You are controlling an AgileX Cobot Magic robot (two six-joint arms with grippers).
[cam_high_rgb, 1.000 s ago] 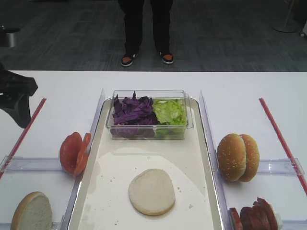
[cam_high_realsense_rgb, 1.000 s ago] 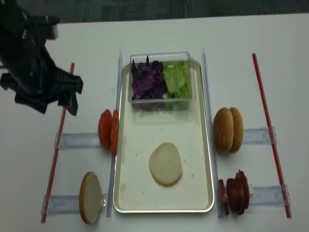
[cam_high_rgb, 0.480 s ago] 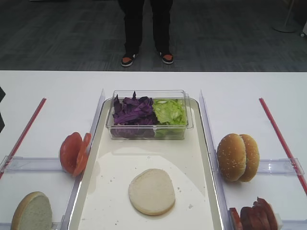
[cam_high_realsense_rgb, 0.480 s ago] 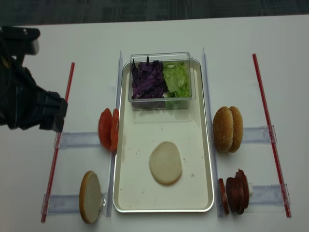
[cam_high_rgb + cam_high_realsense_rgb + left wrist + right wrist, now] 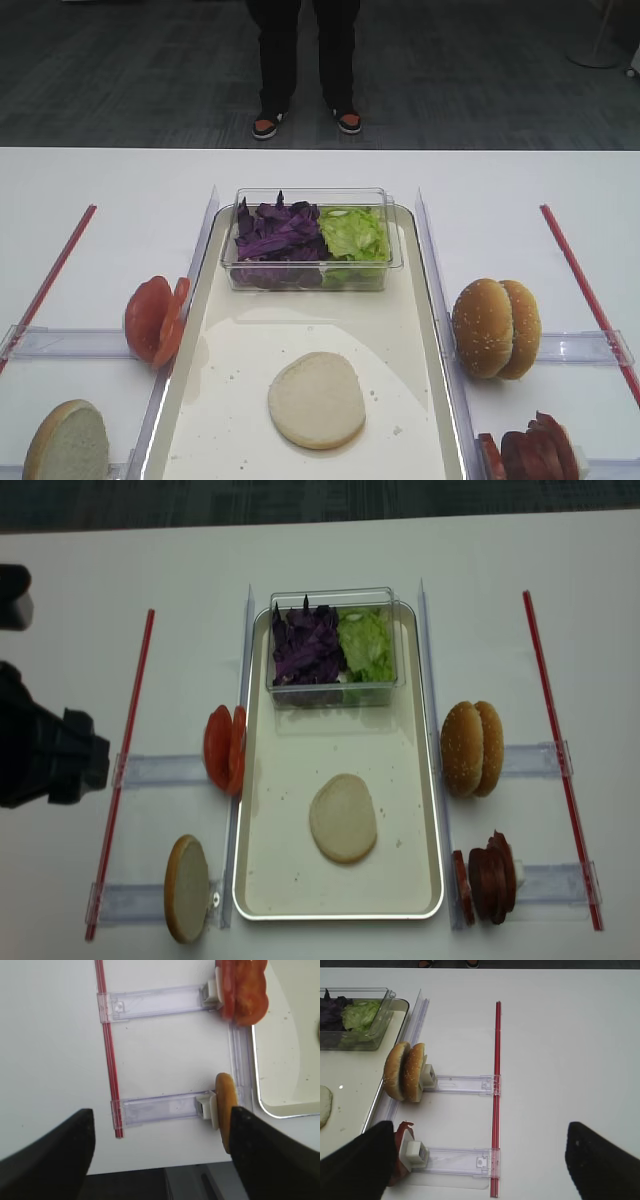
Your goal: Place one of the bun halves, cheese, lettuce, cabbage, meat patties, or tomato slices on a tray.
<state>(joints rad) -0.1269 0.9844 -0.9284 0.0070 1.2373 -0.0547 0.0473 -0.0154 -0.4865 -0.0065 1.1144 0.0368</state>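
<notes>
white table [image 5: 320, 550]: left arm [image 5: 40, 760] has drawn back toward the left edge since a second ago; then it stood beside the red strip near the tub, now it sits low at the left, outside the left red strip [image 5: 120, 770]. in the first high view it has left the picture entirely.

tray [image 5: 420, 780]: long, silver rim, cream floor, mid-table. one bun half [image 5: 343, 817] lies flat on its floor, cut face up, unchanged from earlier frames. clear tub [image 5: 333, 685] rests across the far end of the tray, cabbage [image 5: 306, 645] in its left part, lettuce [image 5: 367, 645] in its right.

left of tray: tomato slices [image 5: 225, 749] upright against a clear holder; nearer, a second bun half [image 5: 186, 874] on edge in its holder.

right of tray: sesame buns [image 5: 472, 748] upright; meat patties [image 5: 488, 878] in a row nearer; right red strip [image 5: 560, 760] beyond them.

left tool [image 5: 160, 1160]: fingers [image 5: 50, 1155] wide apart, nothing between them; the upright bun half lies just beside the right finger, not touching as far as seen.

right tool [image 5: 480, 1160]: fingers [image 5: 605, 1160] apart, nothing held; patties just beside the left finger.

person's legs [image 5: 300, 60] stand beyond the far table edge.
</notes>
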